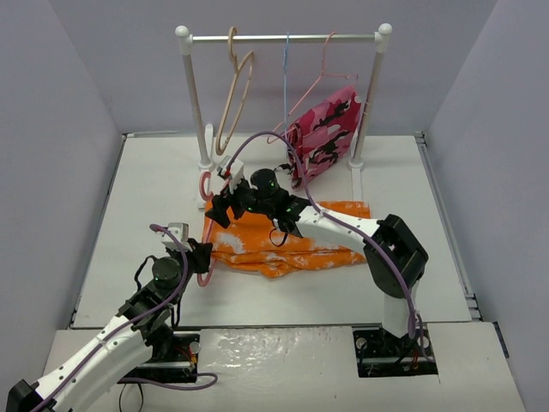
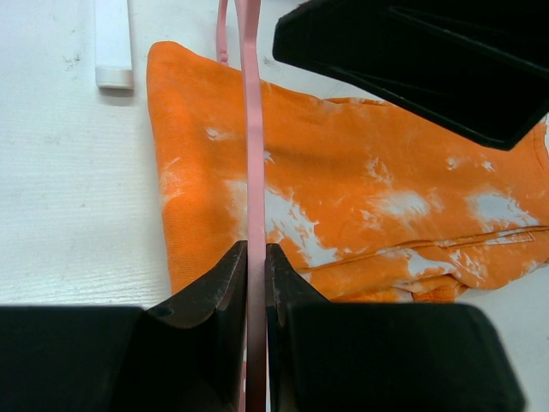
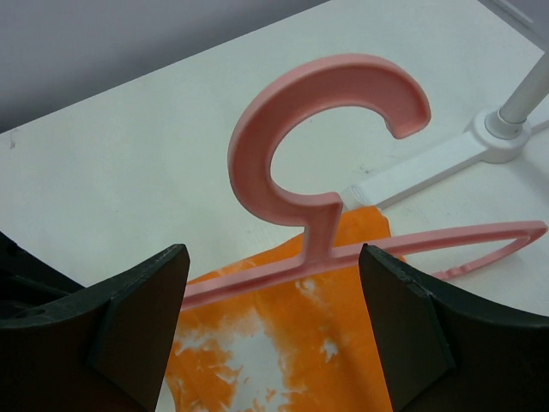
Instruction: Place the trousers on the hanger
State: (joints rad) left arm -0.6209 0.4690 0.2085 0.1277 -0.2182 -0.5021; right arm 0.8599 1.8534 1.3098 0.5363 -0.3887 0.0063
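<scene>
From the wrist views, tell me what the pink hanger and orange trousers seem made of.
The hanger: probably moulded plastic, smooth satin pink; thick rim, even colour, crisp flat edges. The trousers: soft matte cloth, perhaps cotton knit; it folds and creases, and the white blotches look dyed into the orange.

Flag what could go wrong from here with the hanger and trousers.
1. The left gripper pinches only a thin bar of the hanger; the hanger may twist or slip if pushed.
2. The right gripper hangs open over the hanger's neck, with the trousers right beneath; closing low could catch cloth.
3. The hook is held up above the rack foot and might snag on it if lowered.
</scene>
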